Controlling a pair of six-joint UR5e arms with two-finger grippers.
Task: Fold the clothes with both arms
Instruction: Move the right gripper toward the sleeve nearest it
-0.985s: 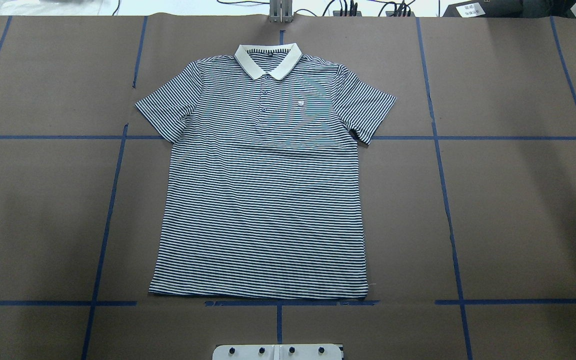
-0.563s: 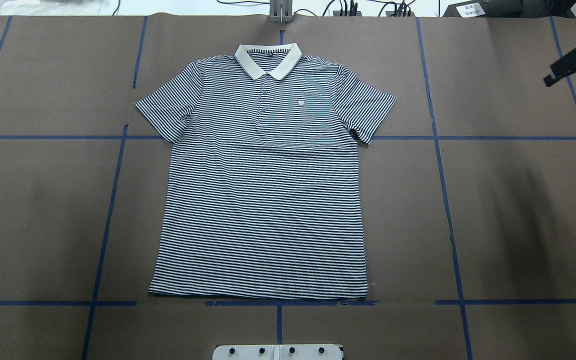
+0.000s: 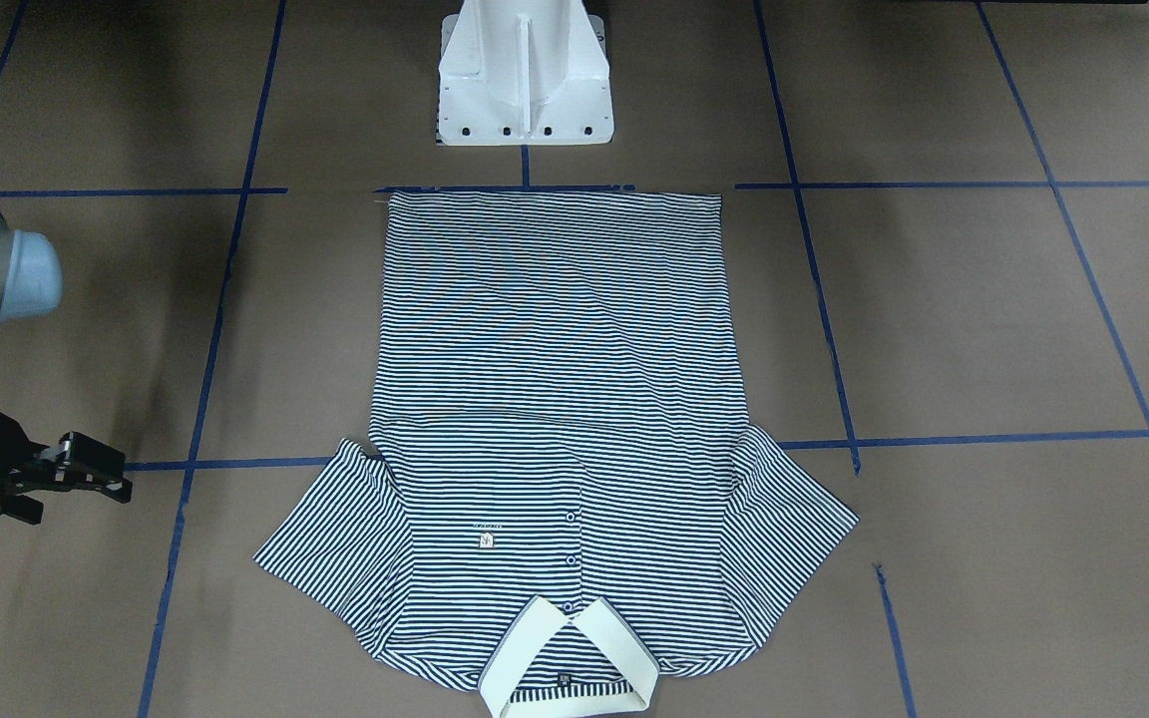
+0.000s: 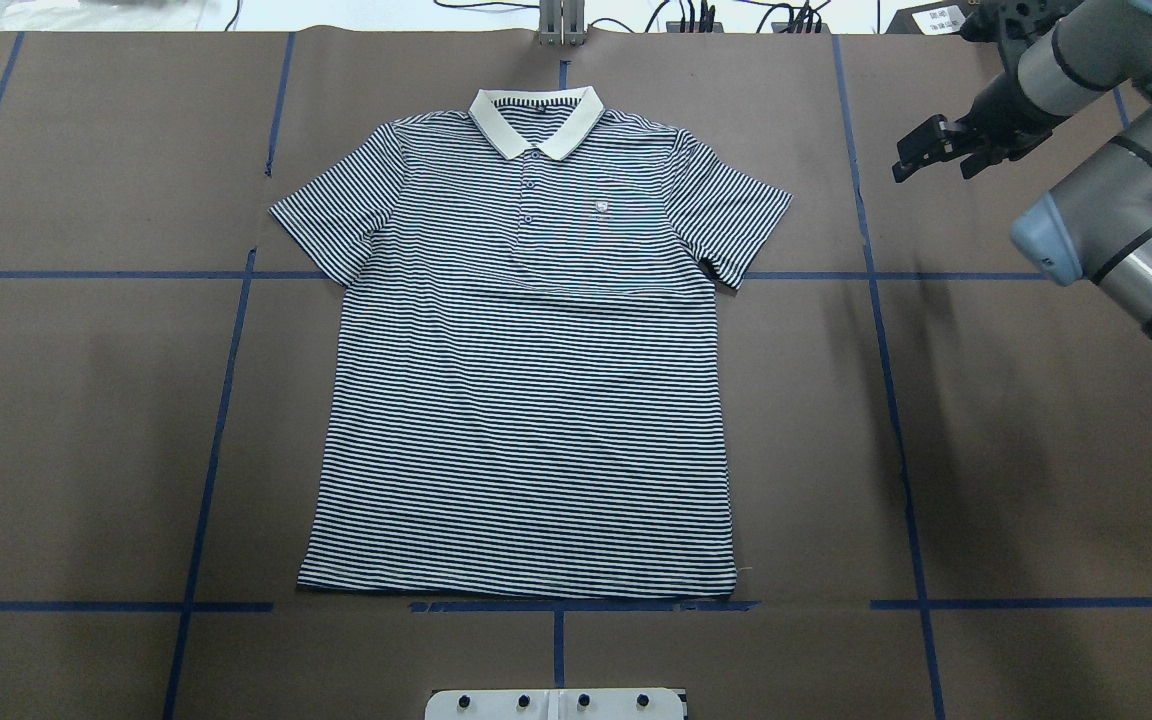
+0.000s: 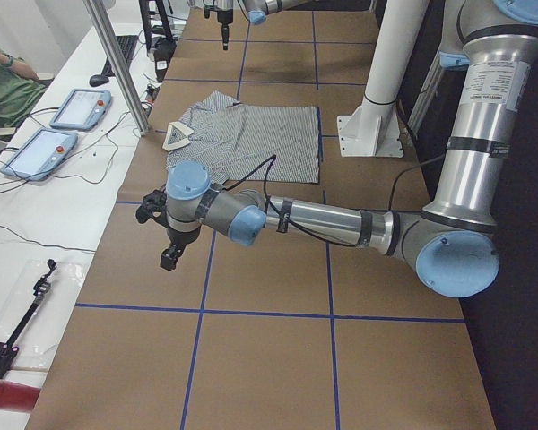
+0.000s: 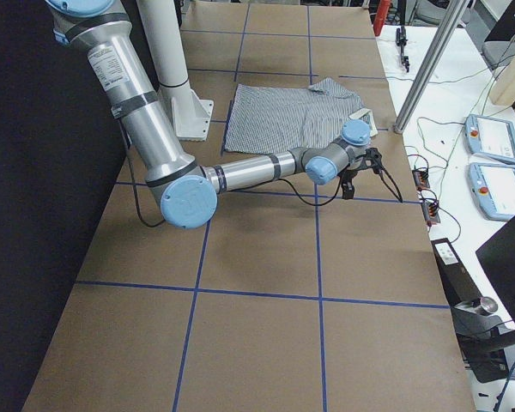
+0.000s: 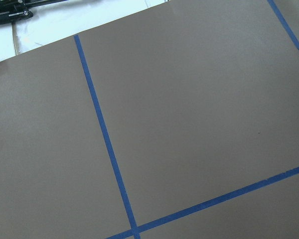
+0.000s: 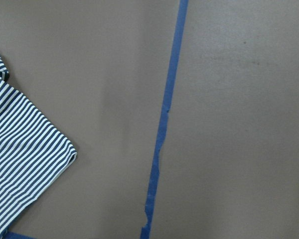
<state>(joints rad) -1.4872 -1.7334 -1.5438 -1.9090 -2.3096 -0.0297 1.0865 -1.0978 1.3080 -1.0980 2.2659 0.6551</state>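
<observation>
Two claws, neither touching cloth. The right claw [image 4: 924,152] hangs spread, holding nothing, over bare counter [image 4: 1036,450] off to the side of the polo shirt [image 4: 526,380]. The left claw [image 5: 170,258] shows only in the left side view, also spread. Shirt lies flat mid-counter, front up, thin stripes, smooth cream collar [image 4: 536,120]. Right wrist view catches one sleeve corner [image 8: 30,159]. Left wrist view shows mostly matte brown paper and blue tape [image 7: 104,134].

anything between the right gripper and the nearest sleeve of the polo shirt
Nothing visible does. Between the right gripper and the near sleeve of the polo shirt there is only bare brown table, with one blue tape line flat on it.
</observation>
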